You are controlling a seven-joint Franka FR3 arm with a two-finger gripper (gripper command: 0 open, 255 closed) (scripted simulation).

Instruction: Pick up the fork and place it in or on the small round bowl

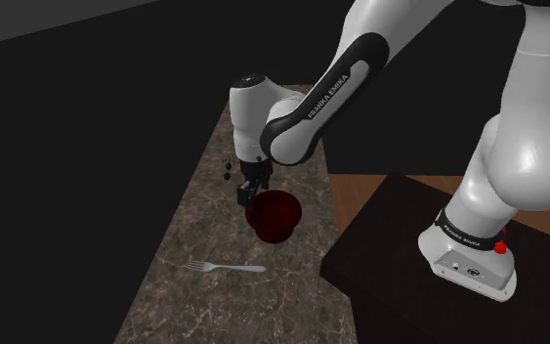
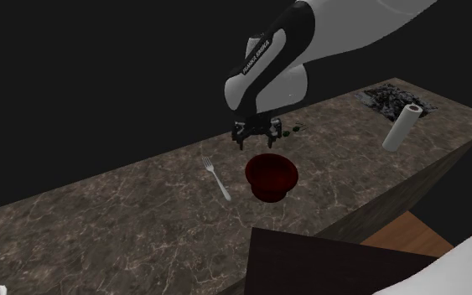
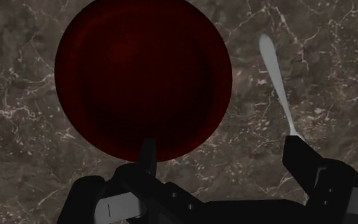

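The desk [image 1: 194, 303] is a long slab of dark brown marbled stone with pale veins, with black areas beyond its edges. The stand [image 1: 400, 244] is a dark box beside the desk. The white arm [image 1: 360, 78] reaches from it over the desk top. The black gripper [image 1: 252, 195] points straight down and hangs above the desk at the rim of the bowl [image 1: 275, 215]. In the wrist view the fingers [image 3: 147, 156] stand well apart with nothing between them, and one fingertip overlaps the bowl's edge. The bowl is small, round, dark red and upright. A white roll [image 2: 401, 126] stands upright near the desk's far corner in the second exterior view, well apart from the bowl. The fork [image 1: 226, 267] is pale grey and lies flat on the desk near the bowl, not touching it. In the shoulder view its tines point to the left. In the wrist view its tine end is hidden behind the other finger. Small dark green items [image 2: 288, 130] sit on the desk near the gripper; what they are cannot be told.
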